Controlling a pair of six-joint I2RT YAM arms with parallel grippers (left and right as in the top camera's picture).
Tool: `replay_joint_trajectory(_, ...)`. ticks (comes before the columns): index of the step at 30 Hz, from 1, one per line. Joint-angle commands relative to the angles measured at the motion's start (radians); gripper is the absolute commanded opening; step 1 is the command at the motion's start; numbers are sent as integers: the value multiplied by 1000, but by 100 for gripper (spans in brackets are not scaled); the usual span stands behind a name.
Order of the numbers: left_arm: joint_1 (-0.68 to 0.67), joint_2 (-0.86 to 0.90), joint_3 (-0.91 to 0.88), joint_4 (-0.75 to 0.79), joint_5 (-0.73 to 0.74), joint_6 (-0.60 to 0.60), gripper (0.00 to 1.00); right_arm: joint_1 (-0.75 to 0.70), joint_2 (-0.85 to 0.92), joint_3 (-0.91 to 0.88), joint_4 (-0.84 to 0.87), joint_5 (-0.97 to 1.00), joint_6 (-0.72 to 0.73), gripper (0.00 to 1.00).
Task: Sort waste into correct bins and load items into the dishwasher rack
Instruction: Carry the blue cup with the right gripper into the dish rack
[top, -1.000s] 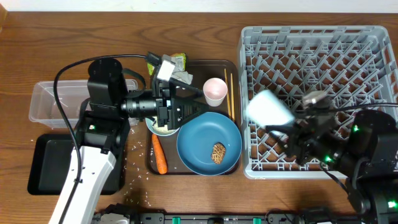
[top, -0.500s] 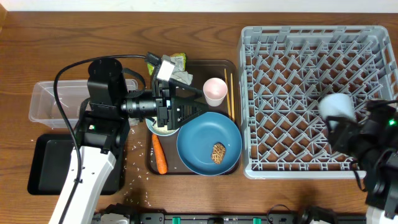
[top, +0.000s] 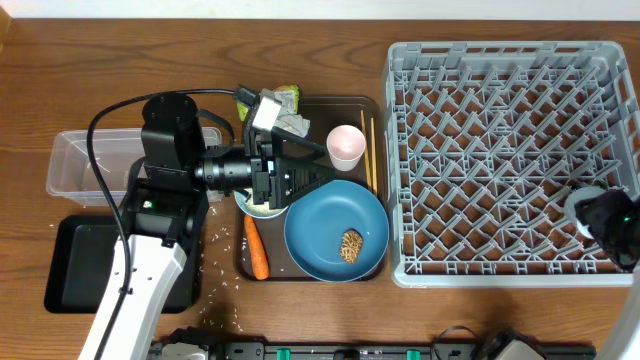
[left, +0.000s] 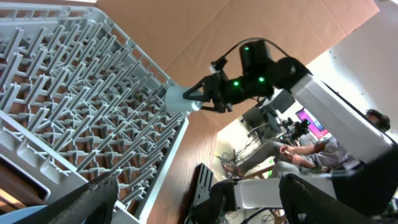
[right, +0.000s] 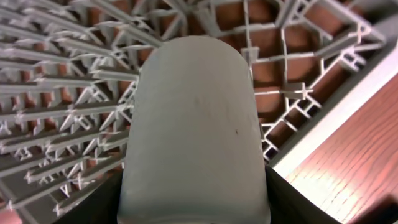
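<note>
Overhead: dark wood-grain counter (top: 120, 60), with a pale wall strip along its far edge. One grey dishwasher rack (top: 500, 120) fills the right side, its near rim close to the counter's front. Bare wood runs along the far edge and at far left. One brown serving tray (top: 335, 112) sits at centre, just beside the rack. The left pincer (top: 318, 178) hovers over the serving tray, pointing toward the rack. On the serving tray are one blue plate (top: 325, 235) carrying one brown food piece (top: 351, 246), one carrot (top: 257, 250), one upright pink-white cup (top: 346, 146) and one pair of chopsticks (top: 369, 150) along the right rim. One light blue bowl (top: 262, 209) is mostly hidden under that pincer's body. One snack wrapper (top: 286, 97) and crumpled paper and foil (top: 292, 123) lie at the far-left corner. Two bins stand at left: the clear tub (top: 80, 165), and the black tray (top: 70, 270) nearer the front. Rice (top: 215, 255) is scattered on the wood beside the serving tray. The right pincer (top: 598, 213) is at the rack's right rim, holding the small light blue cup (top: 581, 204).

Left wrist: its fingers (left: 336, 199) are spread wide, with nothing between them. Across the lattice the right pincer grips the cup over the rack's corner. Beyond are a tan panel (left: 205, 25) and a seated person (left: 311, 155).

Right wrist: the cup fills the frame, clamped between both fingers, above the pegs and just inside the rim. Counter wood shows at lower right.
</note>
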Motion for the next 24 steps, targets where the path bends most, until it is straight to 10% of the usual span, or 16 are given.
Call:
replay_joint_trajectory(1,4,-8,16,3,-1,10,84,-41,50,13,2,-73,24,34)
replay_joint_trajectory(7,4,-7,16,3,-1,10,84,-48,140,13,-5,-109,24,35)
replay_joint_trajectory(10,4,-7,16,3,-2,10,84,-48,161,13,-23,-110,29,60)
replay_joint_trajectory(18,4,-7,16,3,-45,33,85,-49,160,116,-87,-118,39,75)
replay_joint_trajectory(24,-31,-5,16,-70,-347,122,85,-35,141,256,-195,-417,-87,74)
